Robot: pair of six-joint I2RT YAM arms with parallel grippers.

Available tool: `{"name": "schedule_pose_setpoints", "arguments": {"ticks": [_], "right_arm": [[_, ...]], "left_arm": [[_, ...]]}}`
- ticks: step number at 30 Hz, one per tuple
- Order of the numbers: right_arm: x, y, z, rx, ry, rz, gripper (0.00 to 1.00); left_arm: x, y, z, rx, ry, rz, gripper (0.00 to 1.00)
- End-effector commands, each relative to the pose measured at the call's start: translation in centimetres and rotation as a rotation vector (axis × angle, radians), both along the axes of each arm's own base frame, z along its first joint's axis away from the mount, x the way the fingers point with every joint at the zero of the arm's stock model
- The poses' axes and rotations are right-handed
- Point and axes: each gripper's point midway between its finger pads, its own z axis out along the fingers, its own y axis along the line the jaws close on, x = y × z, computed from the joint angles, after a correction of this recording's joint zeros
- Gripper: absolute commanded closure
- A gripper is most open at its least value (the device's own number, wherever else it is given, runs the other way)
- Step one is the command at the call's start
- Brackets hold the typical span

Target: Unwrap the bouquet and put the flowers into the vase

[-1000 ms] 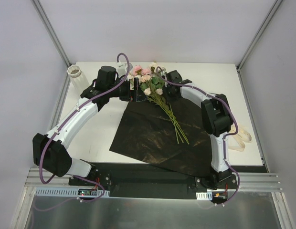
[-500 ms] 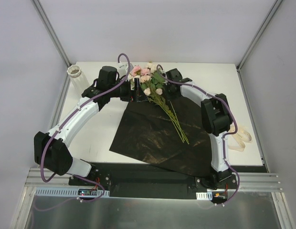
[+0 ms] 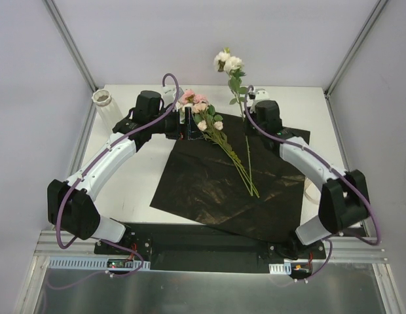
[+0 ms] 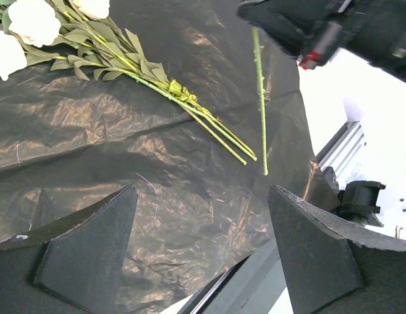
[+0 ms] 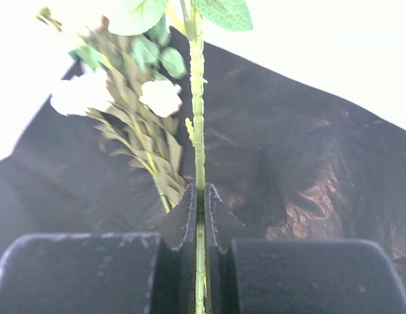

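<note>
Right end effector (image 5: 199, 191) tight on one upright rose stem (image 5: 197, 98), arm outstretched above paper (image 3: 203, 190).

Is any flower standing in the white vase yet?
No, the vase stands at the far left corner of the table with nothing rising from its mouth.

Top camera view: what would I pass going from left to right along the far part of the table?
white ribbed vase → pink roses of the lying bunch → lifted cream rose stem → right gripper, shut on that stem
</note>
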Motion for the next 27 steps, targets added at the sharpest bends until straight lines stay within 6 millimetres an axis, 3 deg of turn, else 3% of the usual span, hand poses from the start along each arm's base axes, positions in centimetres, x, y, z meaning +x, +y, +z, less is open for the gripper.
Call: {"name": "schedule_pose_setpoints", "arguments": {"ticks": [1,2,8,14,19,27], "right_arm": [[-0.3,2.9,7.1,0.262,-0.240,0.076,0.99],[-1.1,3.7,6.7,0.289,-0.235,0.100,1.00],[-4.8,11.6,9.2,0.470,-0.265,0.350,1.00],[-7.4,16.4,10.0,0.474,-0.317,0.425,1.00],[-8.7,19.0,10.4,0.497,-0.334,0.473,0.99],[-9.7,20.8,10.2,0.480,-0.340,0.514,1.00]], "left_arm": [[-0.1,-0.9,2.2,-0.045,-0.036,-0.038,0.20],[-0.1,-0.9,2.3,-0.048,-0.034,-0.043,0.19],[0.1,-0.8,2.2,-0.039,-0.042,-0.034,0.16],[1.7,1.9,2.3,-0.027,-0.033,0.103,0.36],[2.7,3.3,1.7,-0.030,-0.004,0.158,0.38],[3.2,4.1,1.7,-0.031,0.001,0.188,0.57]]}}
